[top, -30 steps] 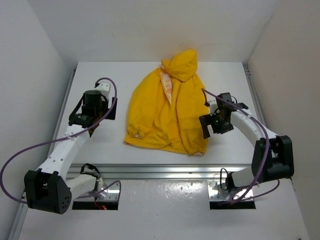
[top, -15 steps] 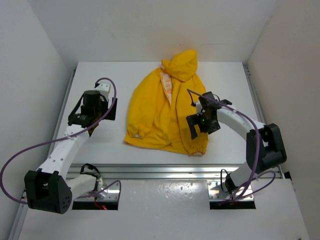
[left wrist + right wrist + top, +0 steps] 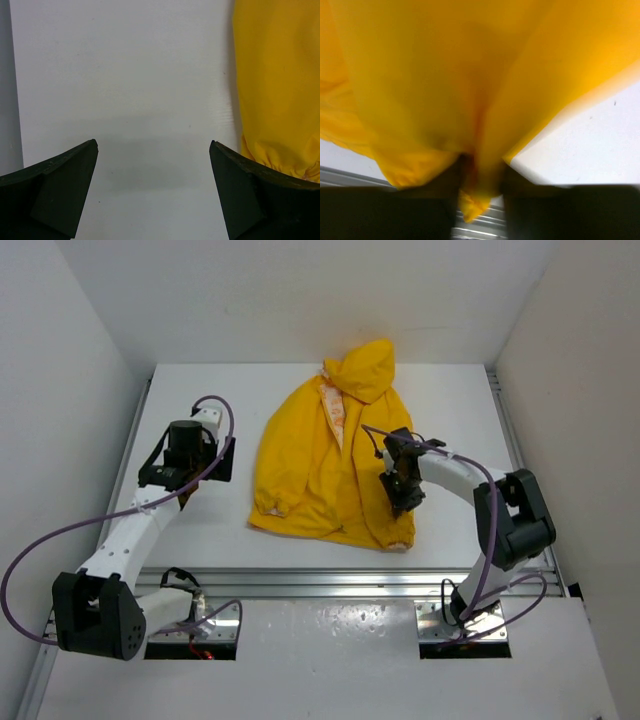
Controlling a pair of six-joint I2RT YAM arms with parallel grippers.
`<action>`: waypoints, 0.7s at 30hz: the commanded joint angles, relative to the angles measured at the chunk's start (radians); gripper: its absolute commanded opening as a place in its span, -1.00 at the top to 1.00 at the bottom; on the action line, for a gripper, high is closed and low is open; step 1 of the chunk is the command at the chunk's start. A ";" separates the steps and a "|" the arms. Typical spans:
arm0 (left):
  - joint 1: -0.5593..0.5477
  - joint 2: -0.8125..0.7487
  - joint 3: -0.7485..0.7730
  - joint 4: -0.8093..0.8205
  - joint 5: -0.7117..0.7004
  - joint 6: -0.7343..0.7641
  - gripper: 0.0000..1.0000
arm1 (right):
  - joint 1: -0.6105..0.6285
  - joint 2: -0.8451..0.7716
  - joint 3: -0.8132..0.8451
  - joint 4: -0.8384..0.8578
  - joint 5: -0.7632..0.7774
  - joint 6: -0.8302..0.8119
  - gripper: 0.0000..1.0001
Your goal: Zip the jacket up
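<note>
A: Item: jacket. Position?
B: Middle of surface; long axis 12 to 6 o'clock, hood at 12, hem at 6. Pale lining showing below hood; front not yet zipped.
A: State of right fingers?
B: Clamped on a fold of yellow fabric at jacket's 4 o'clock edge, near hem. Nearer arm.
A: And left fingers?
B: Spread wide, empty, over bare surface at jacket's 9 o'clock, well apart. Judged next: steady hem, find zipper.

table: white, matte | back wall, left wall, right wall: plain white panels boxing in the table | rail: aluminium, along near edge | light: even, soft shadows
</note>
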 commanded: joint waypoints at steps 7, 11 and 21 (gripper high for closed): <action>0.020 -0.004 0.046 -0.007 0.051 0.004 -1.00 | -0.082 -0.145 0.042 -0.050 -0.073 -0.016 1.00; 0.020 -0.013 0.046 -0.007 0.116 0.039 -1.00 | -0.179 -0.286 0.100 -0.086 -0.097 -0.044 1.00; -0.026 0.070 0.118 0.035 0.222 0.034 -1.00 | -0.568 -0.204 0.172 0.033 0.195 -0.213 0.67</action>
